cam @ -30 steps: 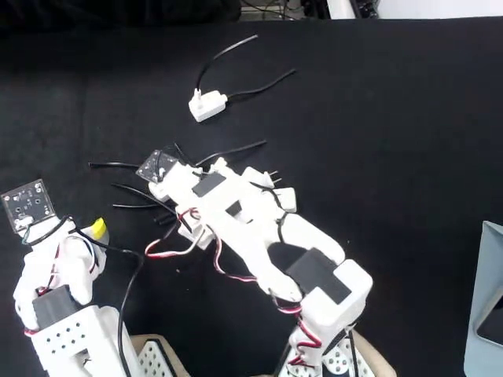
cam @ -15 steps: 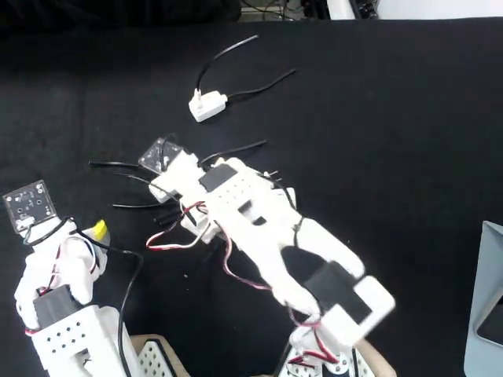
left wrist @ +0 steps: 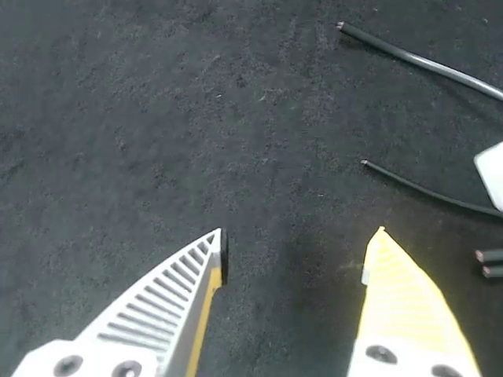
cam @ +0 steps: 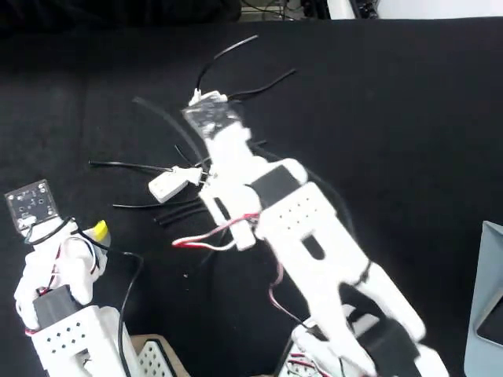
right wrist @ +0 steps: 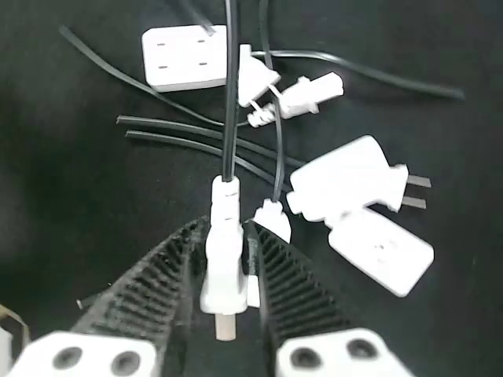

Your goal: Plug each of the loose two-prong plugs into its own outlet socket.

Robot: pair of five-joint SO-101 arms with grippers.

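Within right end effector, white plug

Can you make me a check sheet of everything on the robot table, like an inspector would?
Surface: black cloth, flat, covers the table.
Job's things: white plug held in the right gripper; outlet socket, two-prong adapter and second socket lie on the cloth.
Clutter: nothing seen.
Grippers: right gripper shut on the white plug; left gripper open over bare cloth.
Cables: black cables lie scattered; one runs from the held plug.
Surroundings: grey-blue object at the right edge.
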